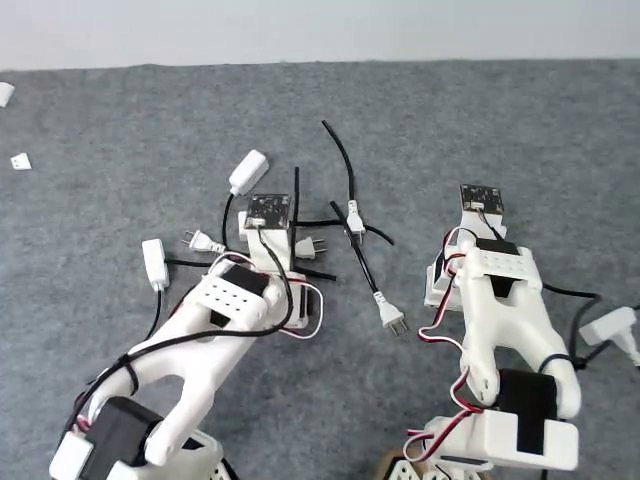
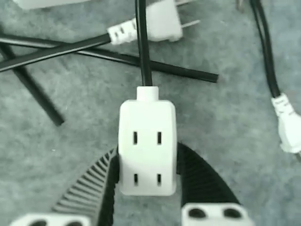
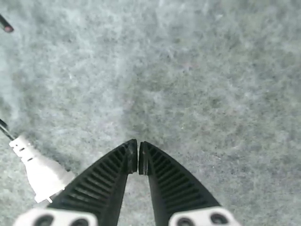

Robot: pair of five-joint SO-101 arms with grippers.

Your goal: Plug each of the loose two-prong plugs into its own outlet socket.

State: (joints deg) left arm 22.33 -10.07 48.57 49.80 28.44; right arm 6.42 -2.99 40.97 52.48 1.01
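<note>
My left gripper [image 2: 146, 155] is shut on a white outlet socket [image 2: 147, 136] with two pairs of slots facing up; its black cord [image 2: 142, 42] runs away from it. Just beyond it lies a loose two-prong plug [image 2: 162, 22] [image 1: 313, 245], and a second plug [image 2: 288, 128] lies off to one side. My right gripper [image 3: 138, 156] is shut on nothing, low over bare carpet, with a white plug [image 3: 41, 172] beside it. In the high view more plugs [image 1: 204, 241] [image 1: 390, 316] lie between the arms, and other white sockets [image 1: 248, 172] [image 1: 153, 262] [image 1: 610, 327] rest on the carpet.
Black cords [image 1: 350, 190] cross each other around the left arm [image 1: 235, 300]. The right arm [image 1: 500, 290] stands over grey carpet [image 1: 520, 130] at the right. Small white scraps [image 1: 20, 161] lie at the far left.
</note>
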